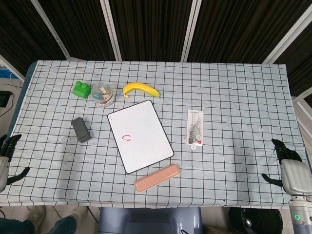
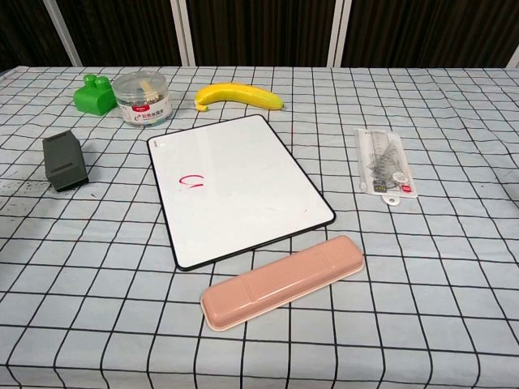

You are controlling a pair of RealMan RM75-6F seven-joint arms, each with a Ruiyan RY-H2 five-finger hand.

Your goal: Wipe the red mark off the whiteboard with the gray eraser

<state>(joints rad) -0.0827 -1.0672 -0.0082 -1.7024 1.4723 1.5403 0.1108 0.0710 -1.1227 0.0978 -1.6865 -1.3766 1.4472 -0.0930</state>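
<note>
The whiteboard lies tilted at the table's middle, with a small red mark on its left part. The gray eraser stands on the cloth to the board's left, apart from it. My left hand hangs at the table's left edge, fingers spread, holding nothing. My right hand is at the right edge, also open and empty. Neither hand shows in the chest view.
A pink case lies just in front of the board. Behind it are a banana, a clear jar and a green toy block. A packaged ruler set lies to the right.
</note>
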